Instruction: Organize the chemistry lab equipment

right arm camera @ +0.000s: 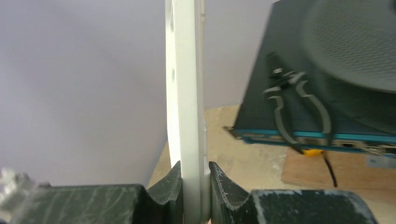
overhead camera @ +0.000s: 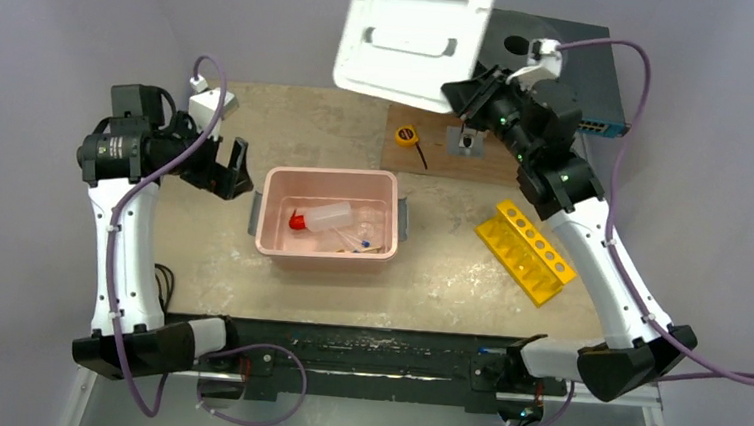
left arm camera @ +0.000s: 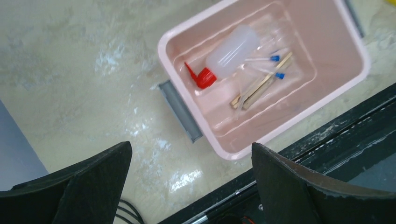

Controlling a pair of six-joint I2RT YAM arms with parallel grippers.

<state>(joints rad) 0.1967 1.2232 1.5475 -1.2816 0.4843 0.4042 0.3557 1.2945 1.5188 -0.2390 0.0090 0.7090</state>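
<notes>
Beige mottled tabletop [overhead camera: 428, 287], plain lilac-grey walls behind. Toward the near right: yellow plastic rack with a row of round holes [overhead camera: 526, 251], lying at an angle on the table, well apart from everything else.

Mid-table: pink rectangular plastic tub with grey handles [overhead camera: 325, 255]. On the tub floor, small translucent-white squeeze bottle with a red nozzle [left arm camera: 229, 53], flat on its side. Just beside it, thin clear tubes with blue tips [left arm camera: 261, 59] and slim wooden sticks [left arm camera: 261, 86], all bunched together.

Off the tub's left end, up above the table: left gripper [left arm camera: 190, 145], fingers spread wide, nothing between them.

Further back, flat wooden board [overhead camera: 437, 155] with a small yellow tape measure [overhead camera: 405, 135] on it. Above that, right gripper [right arm camera: 195, 164], fingers pinched tight on the edge of a white rectangular plastic lid [overhead camera: 415, 35], lid up in the air.

Way at the back: black box with blue trim [right arm camera: 327, 56], dark-handled pliers [right arm camera: 299, 112] lying on top.
</notes>
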